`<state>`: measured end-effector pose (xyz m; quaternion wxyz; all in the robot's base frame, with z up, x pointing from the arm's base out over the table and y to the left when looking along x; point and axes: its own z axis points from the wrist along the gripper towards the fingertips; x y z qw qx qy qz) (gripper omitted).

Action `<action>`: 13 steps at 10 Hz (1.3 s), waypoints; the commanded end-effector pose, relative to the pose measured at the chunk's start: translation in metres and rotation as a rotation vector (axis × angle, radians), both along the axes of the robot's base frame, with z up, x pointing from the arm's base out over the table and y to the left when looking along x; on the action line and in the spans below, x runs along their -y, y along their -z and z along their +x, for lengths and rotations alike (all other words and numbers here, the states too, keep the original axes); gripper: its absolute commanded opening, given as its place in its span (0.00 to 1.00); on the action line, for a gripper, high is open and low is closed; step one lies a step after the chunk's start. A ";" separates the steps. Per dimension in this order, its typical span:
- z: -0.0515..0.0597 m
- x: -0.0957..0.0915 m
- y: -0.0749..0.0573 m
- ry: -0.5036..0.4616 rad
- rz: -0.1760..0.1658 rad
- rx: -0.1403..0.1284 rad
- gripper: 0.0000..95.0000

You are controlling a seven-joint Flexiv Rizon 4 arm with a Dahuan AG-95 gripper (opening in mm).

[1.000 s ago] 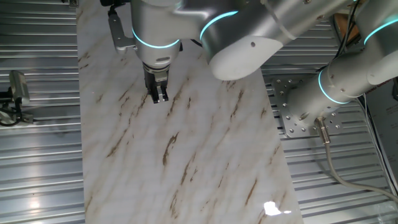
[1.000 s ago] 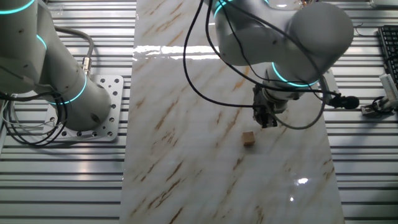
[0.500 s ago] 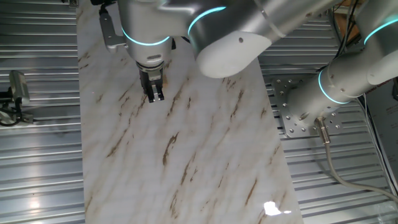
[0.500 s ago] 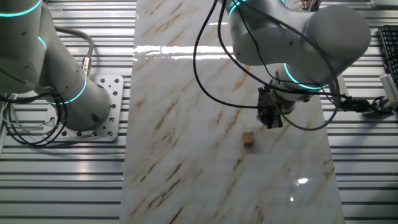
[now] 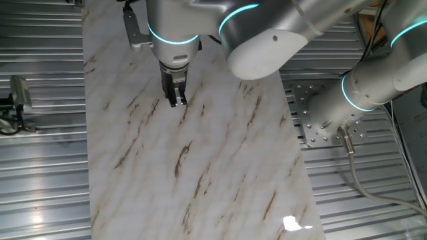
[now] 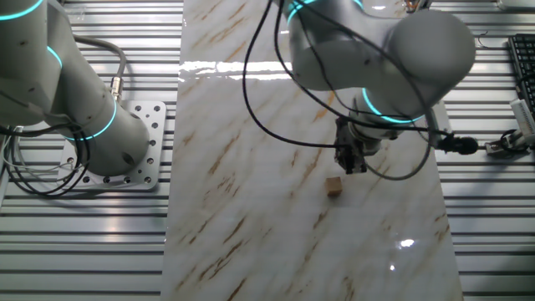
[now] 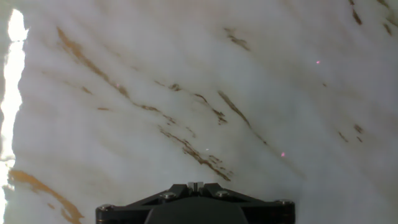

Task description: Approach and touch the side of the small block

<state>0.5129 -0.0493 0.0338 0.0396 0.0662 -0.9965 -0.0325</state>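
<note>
The end effector (image 6: 352, 165), fingers pressed together for a side touch, is held just beside the small block (image 6: 334, 186), apart.

Glossy white marble-patterned desk (image 6: 251, 167) with brown veins, smooth enough to throw back bright glare. On it, a tiny tan cube (image 6: 333, 186), matt like bare light wood. The black gripper (image 5: 175, 99) reads as dull metal or plastic; the silver-grey arm shell (image 6: 393, 42) has a satin sheen. Ribbed, brushed metal sheeting (image 5: 40, 167) flanks both sides.
</note>
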 end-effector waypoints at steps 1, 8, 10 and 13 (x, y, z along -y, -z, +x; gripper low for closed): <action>0.001 0.002 0.003 -0.003 0.006 0.000 0.00; -0.010 0.020 0.013 -0.039 0.013 0.005 0.00; -0.010 0.021 0.016 -0.047 -0.039 0.007 0.00; -0.009 0.021 0.018 -0.038 -0.076 0.007 0.00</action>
